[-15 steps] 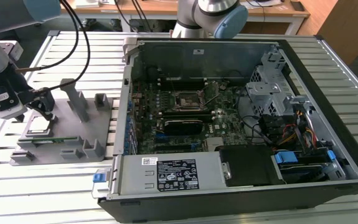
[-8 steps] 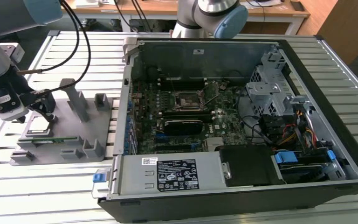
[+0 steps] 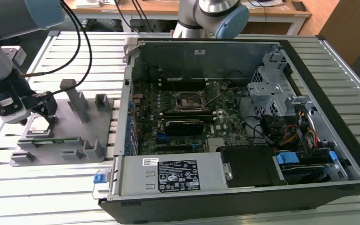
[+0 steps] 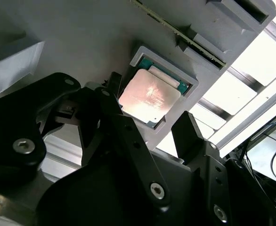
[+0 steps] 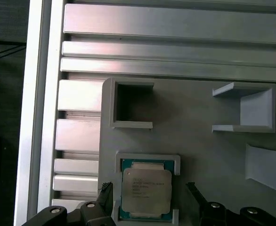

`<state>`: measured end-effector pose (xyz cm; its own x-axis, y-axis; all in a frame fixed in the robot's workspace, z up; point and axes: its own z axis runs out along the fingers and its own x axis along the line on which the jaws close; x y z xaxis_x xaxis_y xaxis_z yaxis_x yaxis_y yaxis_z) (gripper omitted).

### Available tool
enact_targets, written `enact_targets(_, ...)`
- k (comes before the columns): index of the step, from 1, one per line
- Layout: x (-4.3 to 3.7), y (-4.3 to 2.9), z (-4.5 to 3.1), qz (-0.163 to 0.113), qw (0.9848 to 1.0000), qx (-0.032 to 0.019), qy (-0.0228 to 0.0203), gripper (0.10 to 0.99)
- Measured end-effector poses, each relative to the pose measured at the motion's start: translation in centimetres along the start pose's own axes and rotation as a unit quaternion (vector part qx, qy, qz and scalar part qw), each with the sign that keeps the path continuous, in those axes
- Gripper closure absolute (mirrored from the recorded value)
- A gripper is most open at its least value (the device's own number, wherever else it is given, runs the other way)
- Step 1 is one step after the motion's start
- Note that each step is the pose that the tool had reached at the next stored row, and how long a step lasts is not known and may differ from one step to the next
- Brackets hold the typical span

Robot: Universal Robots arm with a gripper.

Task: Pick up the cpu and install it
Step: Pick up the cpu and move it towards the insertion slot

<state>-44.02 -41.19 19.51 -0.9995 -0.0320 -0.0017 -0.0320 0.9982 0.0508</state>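
Silvery cpu [image 4: 150, 96] seated in grey fixture [image 5: 199, 108] pocket, centred under the gripper [image 4: 148, 100]; jaws spread wide, nothing gripped.

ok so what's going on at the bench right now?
The arm's gripper is down over the cpu, fingers open, one on each side of the chip and not closed on it. The cpu lies flat in its pocket on the grey holder plate, at the exterior view's left of the open computer case. It has not yet been lifted or taken to the motherboard socket.
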Motion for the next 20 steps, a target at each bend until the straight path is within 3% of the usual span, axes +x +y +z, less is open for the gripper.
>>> enact_targets(13, 0.00, -0.05, 0.90, 0.000, 1.0000, 0.0001, -0.0015, 0.380)
enact_targets(15, 0.00, -0.05, 0.93, 0.000, 1.0000, 0.0001, -0.0015, 0.396)
enact_targets(16, 0.00, -0.05, 0.95, 0.000, 1.0000, 0.0001, -0.0016, 0.467)
enact_targets(20, 0.01, -0.05, 1.01, 0.000, 1.0000, 0.0003, -0.0016, 0.467)
